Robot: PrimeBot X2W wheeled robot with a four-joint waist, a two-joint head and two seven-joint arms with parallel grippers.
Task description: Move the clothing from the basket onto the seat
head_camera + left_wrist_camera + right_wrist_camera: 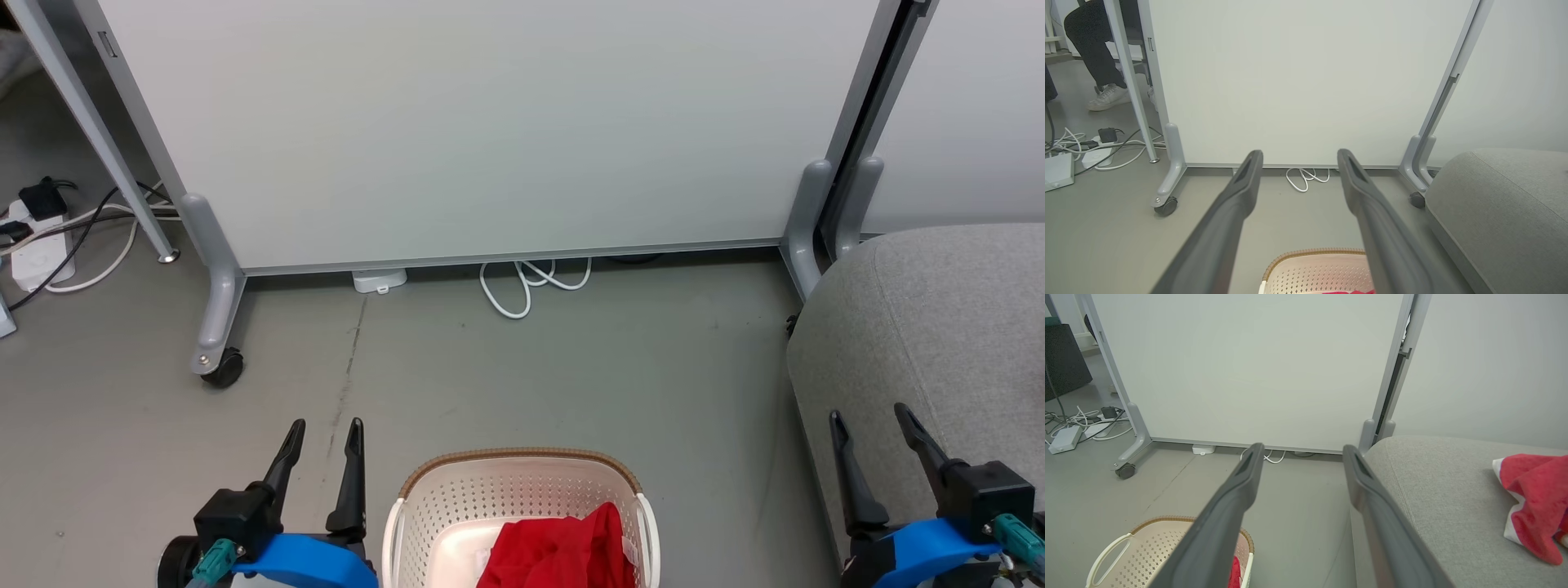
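Note:
The cream basket (522,490) with its brown rim stands on the floor at the bottom centre, and a red garment (563,547) lies crumpled inside it. The grey seat (931,327) fills the right side. In the right wrist view a second red garment with white trim (1535,498) rests on the seat (1445,498) at the far right. My left gripper (325,429) is open, left of the basket, holding nothing. My right gripper (869,412) is open over the seat's front edge, also holding nothing. The basket (1318,265) shows below my left fingers (1249,167).
A white partition on castor legs (216,327) stands across the back. White cables (531,282) lie under it, and a power strip with cords (41,237) lies at the far left. In the left wrist view a person's leg and shoe (1106,96) show beyond the partition.

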